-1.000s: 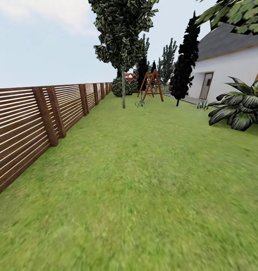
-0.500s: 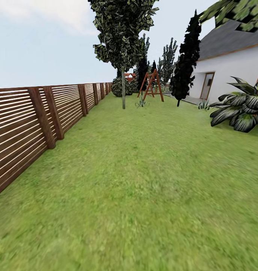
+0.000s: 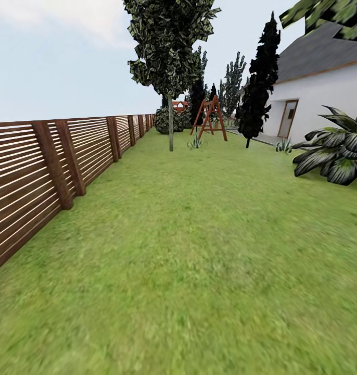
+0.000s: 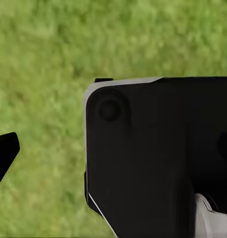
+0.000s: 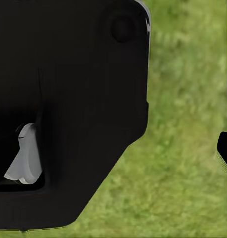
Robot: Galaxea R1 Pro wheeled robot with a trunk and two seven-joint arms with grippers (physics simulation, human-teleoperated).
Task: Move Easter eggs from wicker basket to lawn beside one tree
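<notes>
Head view: the lawn (image 3: 189, 250) runs from the near edge of the picture to the far end of the garden, short mottled green grass, blurred in the near part. A brown slatted fence (image 3: 48, 166) borders the lawn along its left edge and recedes toward the far end. Near that far end, just beside the fence line, stands the tree (image 3: 170, 62) with a thin, straight pale trunk and a dark, dense crown. Beyond it and to its right is a red-brown swing frame (image 3: 209, 117), then a tall, narrow dark tree (image 3: 259, 83) at the lawn's right edge. A white house (image 3: 324, 94) with a grey roof stands past that edge, and a striped broad-leaved plant (image 3: 337, 151) sits at the right edge of the lawn in front of it. Left wrist view: a large black housing (image 4: 158, 158) of my own body lies in front of the grass; whether my left claw is open or closed I cannot tell. Right wrist view: a black housing (image 5: 68, 109) stands before the grass; the state of my right claw I cannot tell either.
</notes>
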